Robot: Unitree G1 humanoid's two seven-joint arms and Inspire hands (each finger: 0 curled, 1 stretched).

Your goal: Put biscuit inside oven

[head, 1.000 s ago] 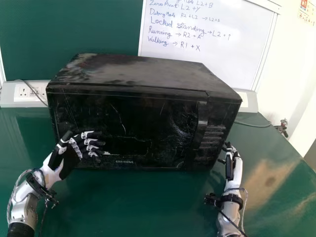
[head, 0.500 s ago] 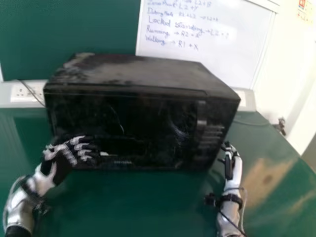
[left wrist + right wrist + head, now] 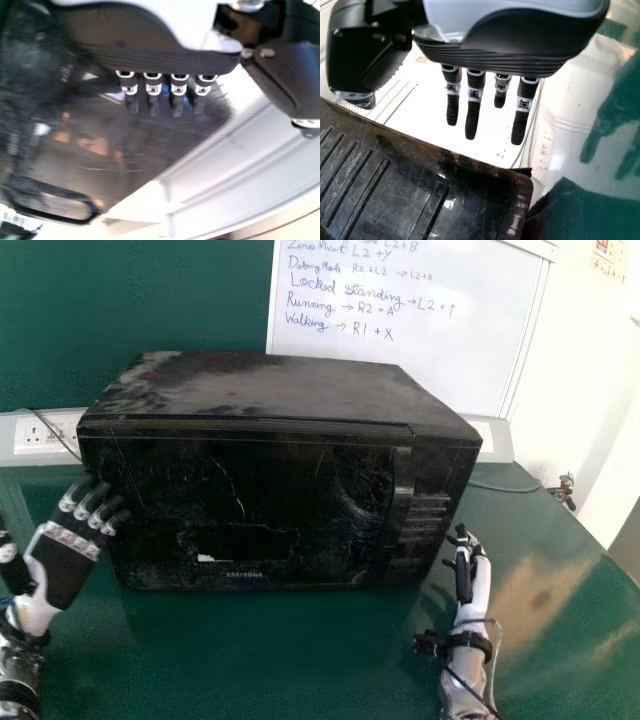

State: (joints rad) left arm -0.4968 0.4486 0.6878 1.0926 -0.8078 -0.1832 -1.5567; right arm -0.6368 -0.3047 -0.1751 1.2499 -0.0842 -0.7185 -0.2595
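Several handwritten lines (image 3: 345, 287): dark script on the whiteboard (image 3: 470, 360), upper right of the head view.
Oven lettering (image 3: 244, 575): one short pale word, low on the front, left of the oven's middle.
Panel markings: small and pale, beside the ribbed strips in the right wrist view.
Left hand (image 3: 62, 565): lower left of the head view, tilted, fingers pointing up and rightward, thumb at the left edge.
Left fingers: extended, slightly spread, thumb well apart; grasping nothing.
Right hand (image 3: 472, 570): lower right of the head view, seen nearly edge-on, pointing upward.
Right fingers: close to straight, small gaps between them; grasping nothing.
Oven (image 3: 300, 470): black, door closed, centre of the head view, on the green table (image 3: 270, 650).
Oven to fingers: left fingertips overlap its left front edge, contact cannot be told; right fingertips just beside its right front edge.
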